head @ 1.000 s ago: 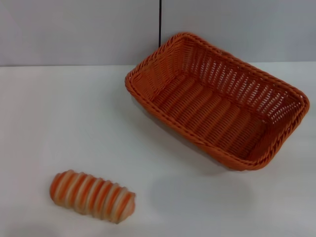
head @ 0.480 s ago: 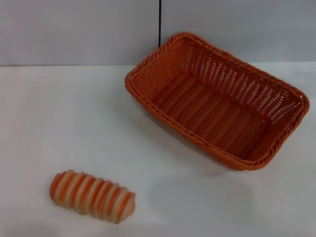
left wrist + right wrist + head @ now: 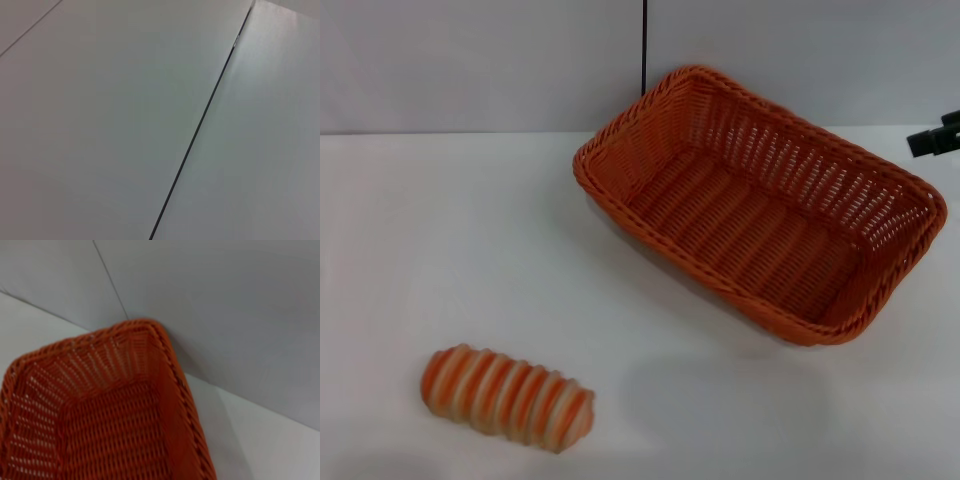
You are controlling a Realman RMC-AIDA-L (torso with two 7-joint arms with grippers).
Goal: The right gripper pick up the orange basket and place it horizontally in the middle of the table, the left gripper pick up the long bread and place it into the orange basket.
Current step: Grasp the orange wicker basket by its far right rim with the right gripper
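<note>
The orange basket (image 3: 760, 200) stands empty and turned at an angle on the white table (image 3: 450, 250), toward the back right. The right wrist view looks down into the orange basket (image 3: 100, 425) from near one of its ends. The long bread (image 3: 507, 396), striped orange and cream, lies on the table at the front left, apart from the basket. A black tip of my right gripper (image 3: 935, 136) shows at the right edge of the head view, just beyond the basket's far right corner. My left gripper is out of view; its wrist camera shows only plain wall.
A pale wall (image 3: 470, 60) with a dark vertical seam (image 3: 644, 45) rises behind the table, close to the basket's far corner. Bare tabletop lies between the bread and the basket.
The black tip of my right gripper has come into the head view at the right edge. The basket and the bread have not moved.
</note>
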